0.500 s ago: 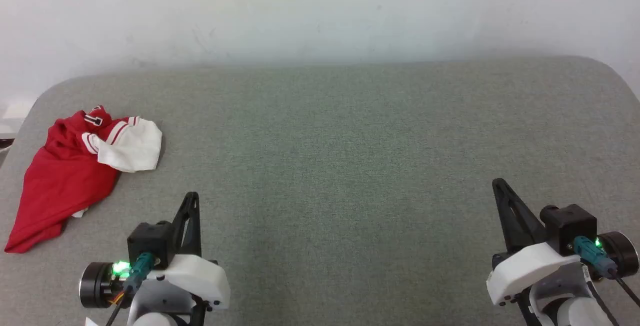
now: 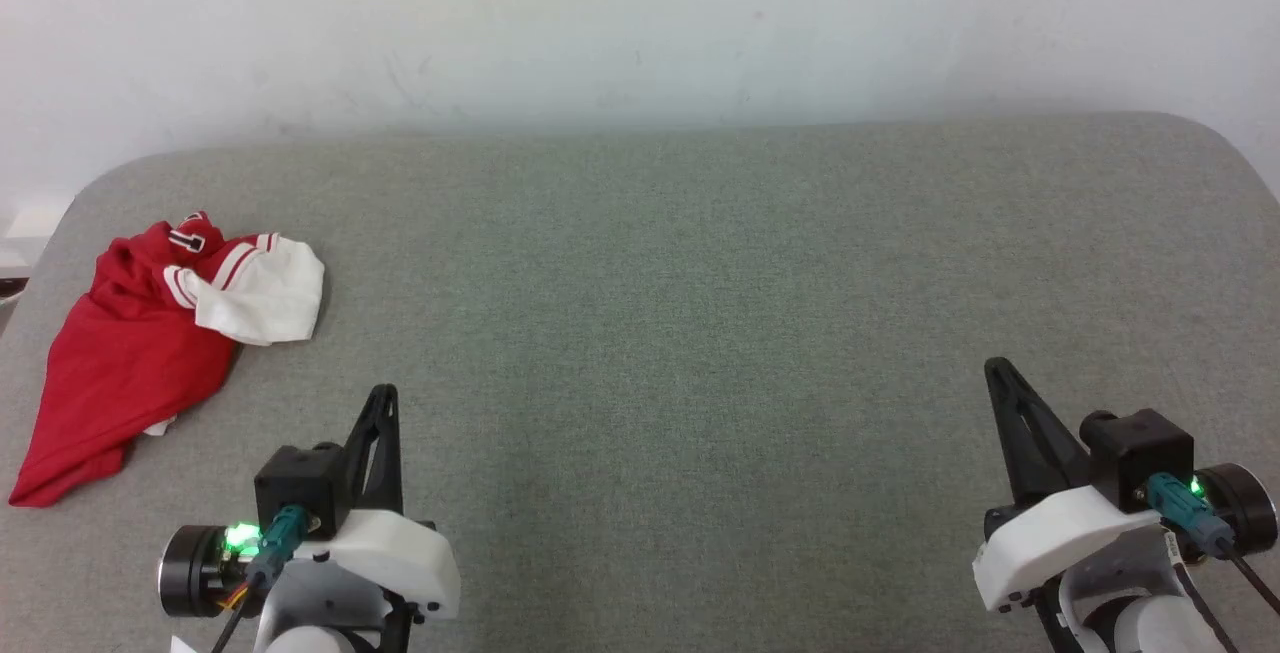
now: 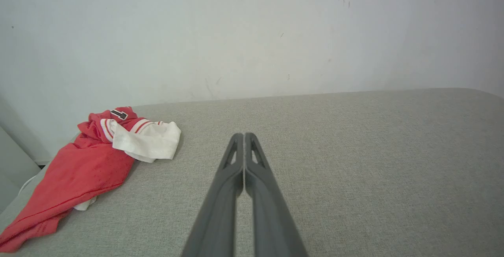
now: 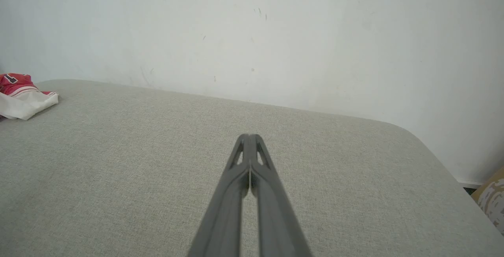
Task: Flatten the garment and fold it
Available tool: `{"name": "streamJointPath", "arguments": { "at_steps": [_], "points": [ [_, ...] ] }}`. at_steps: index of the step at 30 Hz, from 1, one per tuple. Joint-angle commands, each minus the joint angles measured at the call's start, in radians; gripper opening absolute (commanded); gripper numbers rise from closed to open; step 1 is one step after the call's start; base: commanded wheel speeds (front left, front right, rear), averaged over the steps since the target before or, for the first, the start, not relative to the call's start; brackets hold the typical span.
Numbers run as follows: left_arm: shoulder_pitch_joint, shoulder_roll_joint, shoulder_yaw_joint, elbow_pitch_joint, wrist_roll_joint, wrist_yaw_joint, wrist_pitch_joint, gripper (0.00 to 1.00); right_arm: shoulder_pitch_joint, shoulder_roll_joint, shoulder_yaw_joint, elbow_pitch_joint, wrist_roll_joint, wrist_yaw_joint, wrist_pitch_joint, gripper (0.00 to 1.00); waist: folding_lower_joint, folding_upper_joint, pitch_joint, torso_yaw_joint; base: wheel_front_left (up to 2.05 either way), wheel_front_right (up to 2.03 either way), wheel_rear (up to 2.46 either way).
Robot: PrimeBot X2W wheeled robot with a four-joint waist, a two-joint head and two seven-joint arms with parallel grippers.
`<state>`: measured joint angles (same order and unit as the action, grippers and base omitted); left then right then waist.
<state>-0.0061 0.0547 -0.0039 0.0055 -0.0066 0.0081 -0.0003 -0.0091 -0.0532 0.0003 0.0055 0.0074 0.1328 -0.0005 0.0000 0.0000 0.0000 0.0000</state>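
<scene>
The garment (image 2: pixel 130 353) lies crumpled at the table's far left, red with a white sleeve folded on top and a bit of black lettering showing. The left wrist view has the garment (image 3: pixel 86 166) at its lower left, and the right wrist view catches a corner of the garment (image 4: pixel 21 95) at its left edge. My left gripper (image 2: pixel 383 393) is shut and holds nothing, to the right of the garment and nearer to me. My right gripper (image 2: pixel 995 368) is shut over the right side of the table, far from the cloth. The fingertips press together in both wrist views (image 3: pixel 244 135) (image 4: pixel 249 135).
The grey fabric-covered table (image 2: pixel 660 283) has rounded far corners and stands against a white wall (image 2: pixel 640 23). A patterned brown object (image 4: pixel 492 198) sits past the table's right edge on the floor side.
</scene>
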Motion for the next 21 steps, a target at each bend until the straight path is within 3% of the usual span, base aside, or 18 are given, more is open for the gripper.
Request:
{"name": "streamJointPath", "arguments": {
  "at_steps": [1,15,16,18,19,20,21],
  "points": [
    [0.006,-0.005,0.004,-0.005,0.007,-0.008,0.0,0.0,0.009,0.003,0.0,-0.005,-0.007,-0.002,0.0,0.0,0.0,0.0,0.0,0.0,0.0,0.0,0.0],
    [0.006,-0.005,0.004,-0.005,0.007,-0.008,0.0,0.0,0.009,0.003,0.0,-0.005,-0.007,-0.002,0.0,0.0,0.0,0.0,0.0,0.0,0.0,0.0,0.0],
    [0.0,0.0,0.0,0.0,0.0,0.0,0.0,1.0,0.0,0.0,0.0,0.0,0.0,0.0,0.0,1.0,0.0,0.0,0.0,0.0,0.0,0.0,0.0],
    [0.0,0.001,-0.001,0.001,0.0,0.001,0.0,1.0,0.0,-0.001,0.0,0.002,0.001,0.0,0.0,1.0,0.0,0.0,0.0,0.0,0.0,0.0,0.0],
    [0.0,0.001,-0.001,0.001,0.0,0.001,0.0,0.0,0.0,-0.001,0.0,0.002,0.001,0.0,0.0,0.0,0.0,0.0,0.0,0.0,0.0,0.0,0.0],
    [0.0,0.001,-0.001,0.001,0.0,0.001,-0.001,1.0,0.0,-0.001,0.0,0.003,0.001,0.0,-0.001,1.0,0.0,0.0,0.0,0.0,0.0,0.0,0.0],
    [0.0,0.001,-0.002,0.003,-0.002,0.001,-0.003,1.0,0.0,-0.001,-0.001,0.003,0.003,0.0,-0.003,1.0,0.0,0.0,0.0,0.0,0.0,0.0,0.0]
  ]
}}
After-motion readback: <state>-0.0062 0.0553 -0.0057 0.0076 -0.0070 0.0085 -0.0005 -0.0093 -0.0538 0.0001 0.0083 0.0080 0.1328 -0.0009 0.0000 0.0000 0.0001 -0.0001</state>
